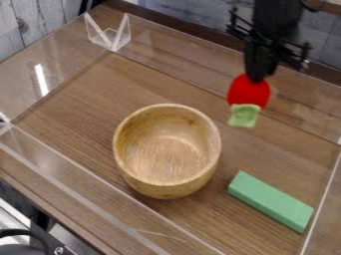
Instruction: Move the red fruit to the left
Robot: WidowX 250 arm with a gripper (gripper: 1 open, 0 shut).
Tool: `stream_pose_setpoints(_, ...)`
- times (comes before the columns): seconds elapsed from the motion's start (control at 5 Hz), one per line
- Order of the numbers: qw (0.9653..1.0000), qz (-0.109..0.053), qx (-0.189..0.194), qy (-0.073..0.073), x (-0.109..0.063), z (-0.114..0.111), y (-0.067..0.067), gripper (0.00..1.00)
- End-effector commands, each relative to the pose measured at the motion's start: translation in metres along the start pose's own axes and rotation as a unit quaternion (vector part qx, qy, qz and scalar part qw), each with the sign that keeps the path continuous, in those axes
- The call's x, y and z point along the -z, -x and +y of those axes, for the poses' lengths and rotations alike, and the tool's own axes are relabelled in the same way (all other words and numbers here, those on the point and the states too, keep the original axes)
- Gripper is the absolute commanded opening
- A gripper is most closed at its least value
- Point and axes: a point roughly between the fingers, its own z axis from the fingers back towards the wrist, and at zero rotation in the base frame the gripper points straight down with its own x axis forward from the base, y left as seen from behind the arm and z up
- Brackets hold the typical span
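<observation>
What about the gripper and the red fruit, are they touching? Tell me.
Touching. The camera view shows the gripper shut on the red fruit, which hangs lifted off the table, green cap pointing down, above and right of the wooden bowl.
</observation>
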Motion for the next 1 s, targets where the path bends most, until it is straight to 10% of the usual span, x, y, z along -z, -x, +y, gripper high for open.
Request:
stream_pose_setpoints(0.0,0.9994,-0.033,0.003,-0.005,-0.022,0.005,-0.002,0.00)
stream_pose_setpoints(0.8,0.9979,-0.037,-0.041,-0.034,-0.035,0.080,0.015,0.00)
